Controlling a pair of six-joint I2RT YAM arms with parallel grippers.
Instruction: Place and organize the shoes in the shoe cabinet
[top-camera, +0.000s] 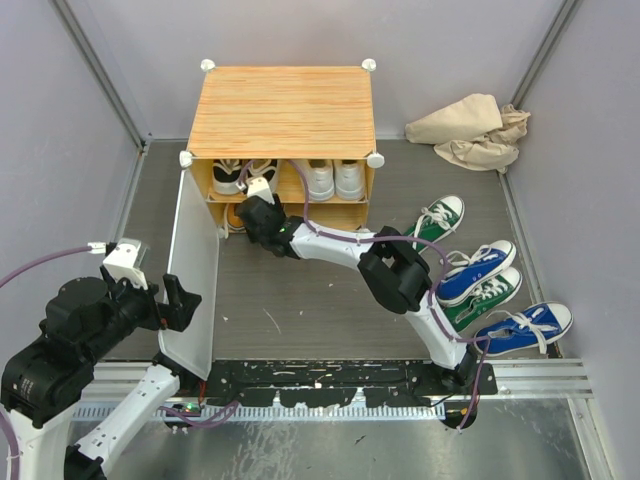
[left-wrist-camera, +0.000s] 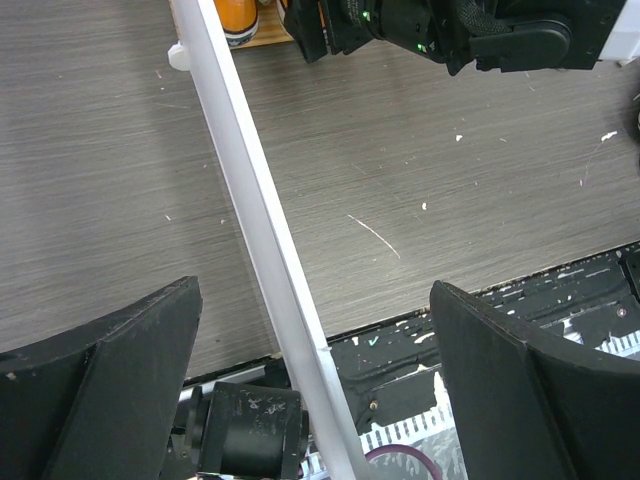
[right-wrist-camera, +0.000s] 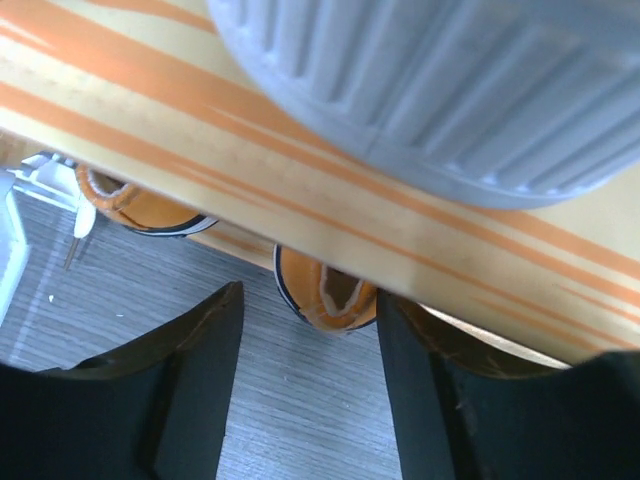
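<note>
From the overhead camera, the shoe cabinet stands at the far side of the worktop with its door swung out toward my left arm. The upper shelf holds the black-and-white shoes and the white shoes, and the orange shoes sit on the lower shelf at the left. My right end effector is stretched to the mouth of that lower compartment. Two green shoes and two blue shoes lie on the worktop well to the right, near a crumpled cloth. My left end effector is at the door's free edge.

On the left wrist camera, the door's thin white edge runs diagonally between the fingers. They are spread wide on either side of it and are not pinching it, as far as I can tell.

On the right wrist camera, the fingers are parted with nothing between them. One orange shoe's heel is straight ahead in the gap and the other is off to the left. Both sit under the striped shelf board, and a ribbed white toe of an upper-shelf shoe is above it.

I judge the orange pair is stowed and this step is finishing. Next I need to draw the right arm straight back so it clears the shelf board, then swing it right to a green or blue shoe. The left arm should hold the door wide.
</note>
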